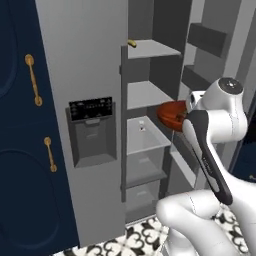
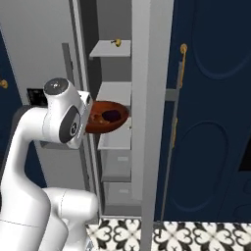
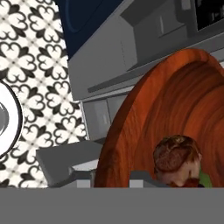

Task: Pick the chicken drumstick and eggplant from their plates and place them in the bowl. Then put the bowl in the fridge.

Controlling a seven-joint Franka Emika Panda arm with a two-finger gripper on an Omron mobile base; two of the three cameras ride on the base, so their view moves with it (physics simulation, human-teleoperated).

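Note:
My gripper is shut on the near rim of the bowl, a deep reddish-brown bowl held in the air at the open fridge. The bowl hangs just in front of the middle grey shelf, a little tilted. Inside it lie the dark purple eggplant and the chicken drumstick, whose brown knob lies close to the fingers in the hand view. The bowl's wooden inside takes up the right half of that view. Their plates are out of view.
The fridge's left door with the black dispenser panel stands left of the opening; door bins hang on the right. A small yellow item sits on the top shelf. Navy cabinets with brass handles flank the fridge, above a patterned tile floor.

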